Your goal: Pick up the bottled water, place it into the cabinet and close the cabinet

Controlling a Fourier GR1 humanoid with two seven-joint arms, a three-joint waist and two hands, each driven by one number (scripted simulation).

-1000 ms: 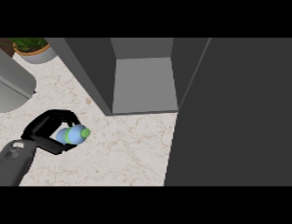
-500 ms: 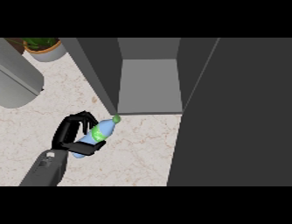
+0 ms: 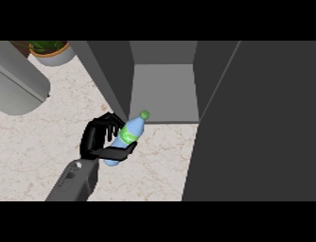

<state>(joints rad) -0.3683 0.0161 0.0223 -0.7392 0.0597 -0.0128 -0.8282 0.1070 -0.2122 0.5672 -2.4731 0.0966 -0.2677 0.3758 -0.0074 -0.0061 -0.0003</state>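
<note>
Now the left robot hand (image 3: 99,140) grips the bottled water (image 3: 127,139), cap tilted toward the cabinet (image 3: 164,94).

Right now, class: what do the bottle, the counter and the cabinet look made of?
Bottle: likely clear plastic, bluish and see-through, with a green cap and label. Counter: stone-like, pale with speckled veining, perhaps marble or a laminate copy. Cabinet: flat matt grey panels, painted board or metal; cannot tell which.

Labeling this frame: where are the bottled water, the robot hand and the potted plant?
bottled water (image 3: 128,134), head view, green label.
left robot hand (image 3: 95,137), head view, curled fingers.
potted plant (image 3: 49,46), head view, leaves.
</note>
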